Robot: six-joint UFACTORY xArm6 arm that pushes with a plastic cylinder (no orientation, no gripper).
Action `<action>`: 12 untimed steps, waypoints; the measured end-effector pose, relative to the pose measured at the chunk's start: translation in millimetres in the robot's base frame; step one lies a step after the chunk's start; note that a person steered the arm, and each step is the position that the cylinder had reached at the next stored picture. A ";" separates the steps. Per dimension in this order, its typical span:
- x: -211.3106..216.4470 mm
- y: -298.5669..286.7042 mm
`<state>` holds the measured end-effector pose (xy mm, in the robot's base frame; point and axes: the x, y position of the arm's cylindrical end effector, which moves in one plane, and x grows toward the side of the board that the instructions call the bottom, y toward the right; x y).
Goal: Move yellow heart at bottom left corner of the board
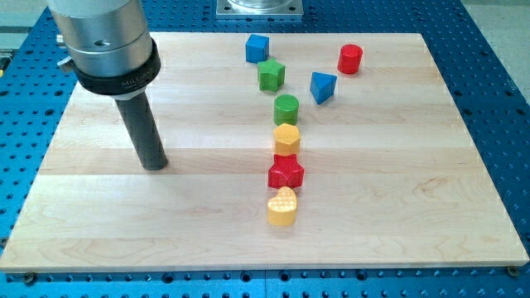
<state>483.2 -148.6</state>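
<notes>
The yellow heart (282, 207) lies low in the middle of the wooden board (414, 199), just below a red star (286, 173). My tip (154, 164) rests on the board well to the view's left of the heart and slightly higher. The dark rod rises from it to the silver arm end at the view's top left. The tip touches no block.
Above the red star stand a yellow hexagon (286, 138) and a green cylinder (286, 108) in a column. Higher up are a green star (271, 74), a blue cube (257, 48), a blue triangle (322, 86) and a red cylinder (350, 59).
</notes>
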 end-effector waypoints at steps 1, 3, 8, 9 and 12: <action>0.0 0.0; -50.4 40.9; 53.8 121.4; 126.1 123.7; 90.6 186.0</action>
<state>573.8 37.5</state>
